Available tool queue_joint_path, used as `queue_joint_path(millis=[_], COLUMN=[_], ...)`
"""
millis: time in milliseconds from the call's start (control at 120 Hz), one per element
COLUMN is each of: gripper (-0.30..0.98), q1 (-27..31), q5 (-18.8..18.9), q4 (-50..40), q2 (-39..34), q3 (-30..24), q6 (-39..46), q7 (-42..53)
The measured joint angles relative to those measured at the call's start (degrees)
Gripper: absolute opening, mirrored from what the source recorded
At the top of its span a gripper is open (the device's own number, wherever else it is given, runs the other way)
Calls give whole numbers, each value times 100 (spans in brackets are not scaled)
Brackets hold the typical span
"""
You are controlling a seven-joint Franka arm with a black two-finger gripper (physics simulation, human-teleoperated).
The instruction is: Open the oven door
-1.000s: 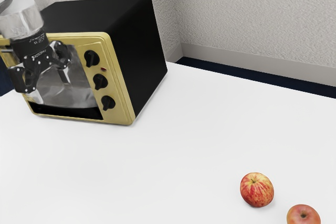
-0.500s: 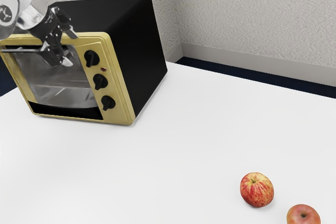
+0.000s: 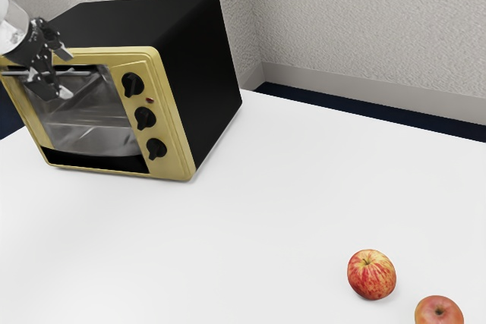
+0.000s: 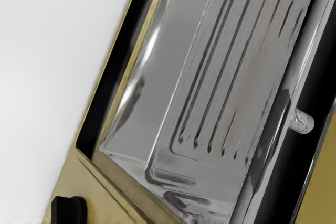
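Observation:
My gripper point(image 3: 66, 73) is at the upper part of the oven front in the exterior view, fingers spread, one tip higher than the other. The silver door handle point(image 3: 15, 73) runs along the door's top edge, level with the space between the tips; contact cannot be told. Below it, the glass oven door point(image 3: 87, 123) looks closed, set in the gold front. In the wrist view the handle point(image 4: 283, 114) is a long slanted bar with a short round mount, beside the door glass point(image 4: 210, 77) and the grooved metal seen through it.
The oven's black body point(image 3: 190, 66) and three black knobs point(image 3: 144, 117) are towards the exterior view's right from my hand. One knob point(image 4: 68, 210) shows in the wrist view. Two apples, one red-yellow point(image 3: 371, 274) and one pinkish point(image 3: 439, 311), lie on the white table point(image 3: 250, 210).
My hand has risen from in front of the glass, tilted over, then shifted towards the exterior view's left along the handle. The oven and apples have not moved.

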Motion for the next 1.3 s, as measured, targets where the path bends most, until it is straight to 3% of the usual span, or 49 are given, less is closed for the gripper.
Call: queue_joint_path(millis=[417,875,1300], gripper=[67,66,65], q1=[355,519,645], q5=[-197,-665,-798], q4=[205,387,237], q2=[485,693,710], q3=[-9,-7,33], q6=[308,484,503], q7=[44,304,541])
